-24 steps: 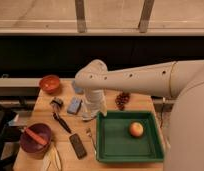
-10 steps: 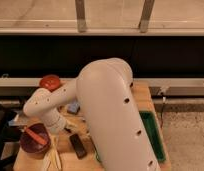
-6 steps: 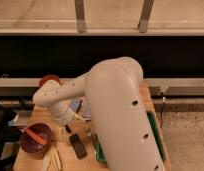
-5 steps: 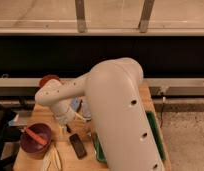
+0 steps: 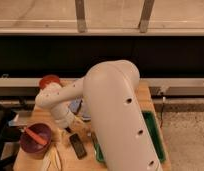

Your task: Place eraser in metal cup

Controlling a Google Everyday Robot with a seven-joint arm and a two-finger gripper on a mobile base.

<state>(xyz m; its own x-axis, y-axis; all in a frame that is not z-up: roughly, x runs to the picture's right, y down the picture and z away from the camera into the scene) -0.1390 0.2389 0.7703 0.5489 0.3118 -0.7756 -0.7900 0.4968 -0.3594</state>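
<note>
the eraser (image 5: pixel 77 145), a flat black block with rounded corners and a faint gloss on top, lies on the wooden table (image 5: pixel 146 97) to the right of the purple bowl (image 5: pixel 30 148), a little lower in the view. it lies free, with nothing gripping it. the gripper (image 5: pixel 70 126) hangs at the end of the arm (image 5: pixel 115 115), above and right of the purple bowl and just up from the eraser. its jaws stand wide apart and hold nothing.

the arm is smooth, rounded white plastic with small dark holes along its side. the purple bowl is round and matt, with an orange-red stick (image 5: pixel 35 136) lying aslant in it. far above the purple bowl sits a round orange-red bowl (image 5: pixel 49 81). a blue-grey thing (image 5: pixel 76 106) shows up and to the right of the purple bowl, half behind the arm. well to its right is a green tray (image 5: pixel 154 132) with a raised rim. just below-right of the purple bowl lies a pale yellow curved thing (image 5: pixel 52 159).
</note>
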